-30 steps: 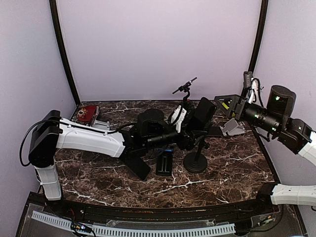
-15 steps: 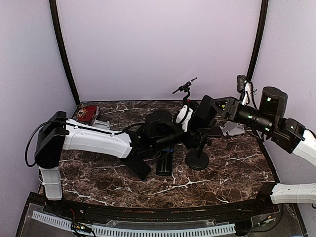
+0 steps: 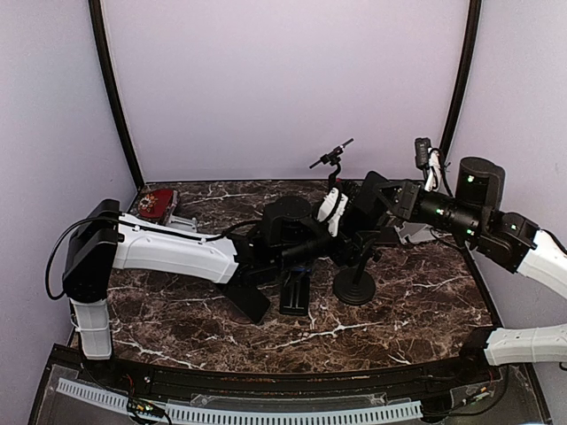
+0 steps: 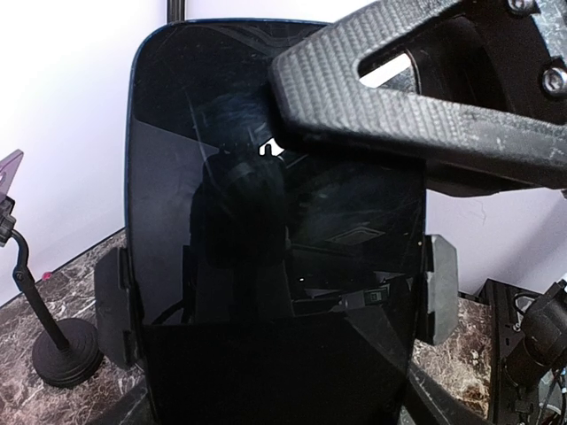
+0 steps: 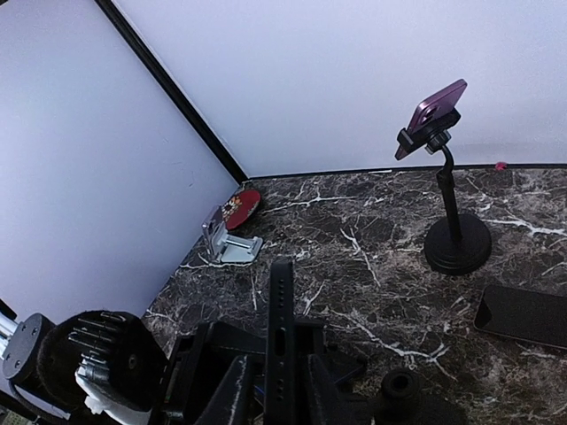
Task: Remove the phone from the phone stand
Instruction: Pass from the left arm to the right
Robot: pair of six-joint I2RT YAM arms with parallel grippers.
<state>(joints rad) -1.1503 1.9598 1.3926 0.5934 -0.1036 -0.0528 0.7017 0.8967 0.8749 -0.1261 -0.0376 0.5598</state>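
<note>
From the top external camera, the phone (image 3: pixel 363 211) sits high in the black phone stand (image 3: pixel 354 289), whose round foot rests near the middle of the marble tabletop (image 3: pixel 425 301). The right end effector (image 3: pixel 385 195) reaches in from the right and meets the phone's upper end. The left end effector (image 3: pixel 332 241) comes in from the left, low beside the stand's neck and under the phone. A second phone (image 3: pixel 296 292) lies flat on the tabletop just left of the stand's foot. A slimmer second stand (image 3: pixel 331 161) rises behind, and a red round item (image 3: pixel 156 202) lies at the far left corner.

The left wrist camera has the phone's dark screen filling the view, upright. Grey clamp tabs (image 4: pixel 438 288) hug both of its long sides, so it is seated in the holder. One carbon-weave finger (image 4: pixel 372 97) of the right end effector lies flat across the top of the glass. The left end effector's jaws stand wide, but whether they press on the holder cannot be told.

The right wrist camera sees the phone edge-on, low in the middle, between dark fingers still closing on either side. Beyond it, a purple phone (image 5: pixel 436 106) sits tilted on the second stand.
</note>
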